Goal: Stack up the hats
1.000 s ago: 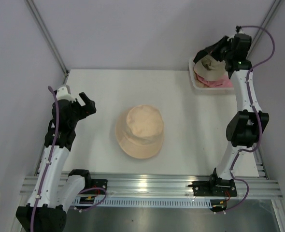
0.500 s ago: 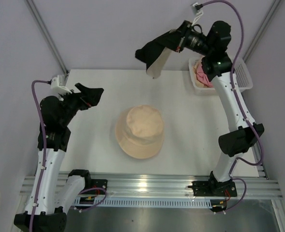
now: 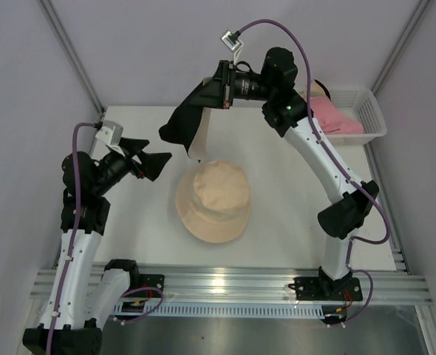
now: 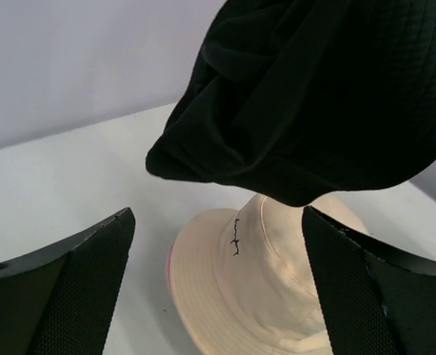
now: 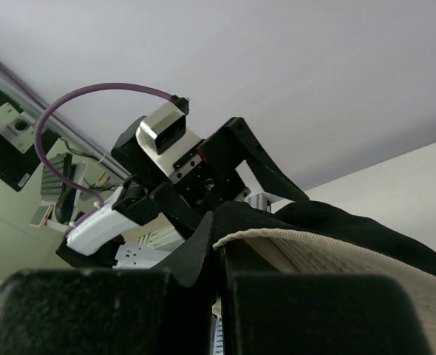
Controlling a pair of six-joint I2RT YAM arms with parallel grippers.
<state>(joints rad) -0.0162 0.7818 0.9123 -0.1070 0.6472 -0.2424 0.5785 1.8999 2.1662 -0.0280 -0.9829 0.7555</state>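
Note:
A pale peach hat [image 3: 213, 200] lies brim-down in the middle of the table. My right gripper [image 3: 209, 92] is shut on the brim of a black hat [image 3: 182, 124] with a cream lining, which hangs in the air behind and left of the peach one. My left gripper [image 3: 150, 154] stands open just left of the hanging hat, pointing at it. In the left wrist view the black hat [image 4: 314, 96] hangs above the peach hat [image 4: 270, 288], and nothing is between the wide fingers [image 4: 77, 288]. The right wrist view shows the black hat [image 5: 336, 244] pinched in my right gripper [image 5: 222, 296].
A white lattice basket [image 3: 366, 111] stands at the back right corner with a pink hat [image 3: 330, 118] in it. The white table [image 3: 292, 192] ends at a metal rail along its near edge. Grey walls close in the back and both sides.
The right arm has lifted the black hat out of the basket and swung it left over the table. The left gripper has risen and turned right towards the hanging hat.

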